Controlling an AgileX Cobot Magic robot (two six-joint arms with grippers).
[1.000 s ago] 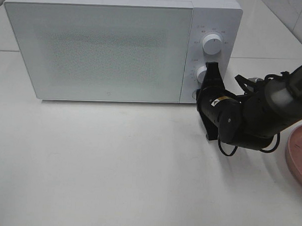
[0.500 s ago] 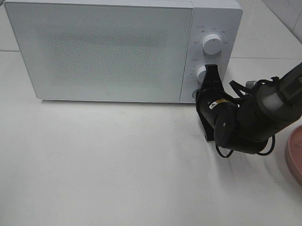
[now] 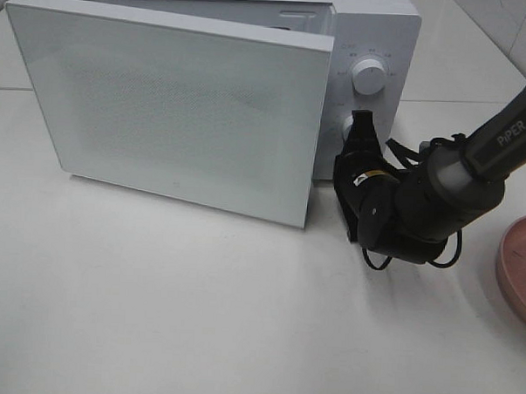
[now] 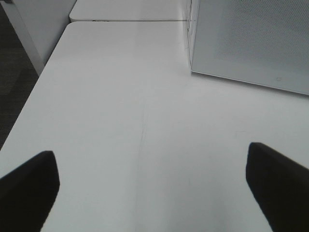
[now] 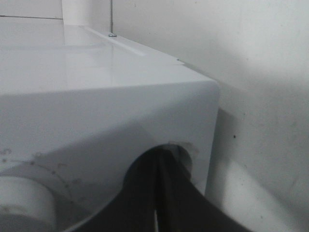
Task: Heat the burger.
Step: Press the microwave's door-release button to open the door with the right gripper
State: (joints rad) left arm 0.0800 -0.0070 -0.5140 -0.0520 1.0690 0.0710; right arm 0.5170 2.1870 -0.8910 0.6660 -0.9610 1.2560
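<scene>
The burger is out of view. The white microwave [image 3: 375, 27] stands at the back of the table, and its door [image 3: 180, 106] hangs partly open with the free right edge swung forward. My right gripper [image 3: 363, 132] is shut and empty, with its tip against the lower part of the control panel beside the door edge. In the right wrist view the shut fingers [image 5: 163, 164] touch a small round button [image 5: 186, 151] on the panel. My left gripper [image 4: 154, 193] is open over bare table, and the door's corner [image 4: 251, 43] lies ahead of it.
Two white knobs [image 3: 369, 76] sit on the microwave's panel above the right gripper. A pink round plate [image 3: 520, 269] lies at the right edge of the table. The white tabletop [image 3: 170, 315] stretches in front of the microwave. In the left wrist view the table's edge [image 4: 34, 92] drops off.
The microwave door was closed in both earlier frames and now stands swung partly open. My right gripper has shifted slightly left at the control panel.
</scene>
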